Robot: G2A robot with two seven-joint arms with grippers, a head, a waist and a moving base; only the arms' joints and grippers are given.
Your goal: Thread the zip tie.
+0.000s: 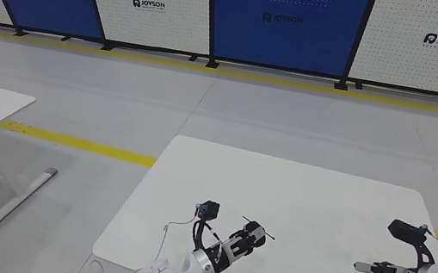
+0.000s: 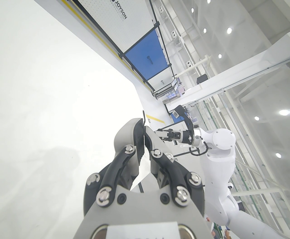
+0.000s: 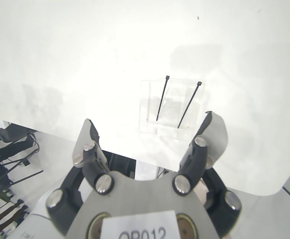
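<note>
Ribbed pads [image 2: 138, 138] of the left gripper [image 2: 144, 130], pinched together well apart from the clear square holder [image 3: 145, 106], hide most of a thin black zip tie [image 2: 143, 115]. The right gripper [image 3: 149, 120] gapes empty just beside the holder, where two ties [image 3: 162, 97] lean.

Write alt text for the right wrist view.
The right gripper, its fingers spread open, hangs over a white table, facing a clear holder with two black zip ties leaning inside it, apart from each other.
</note>
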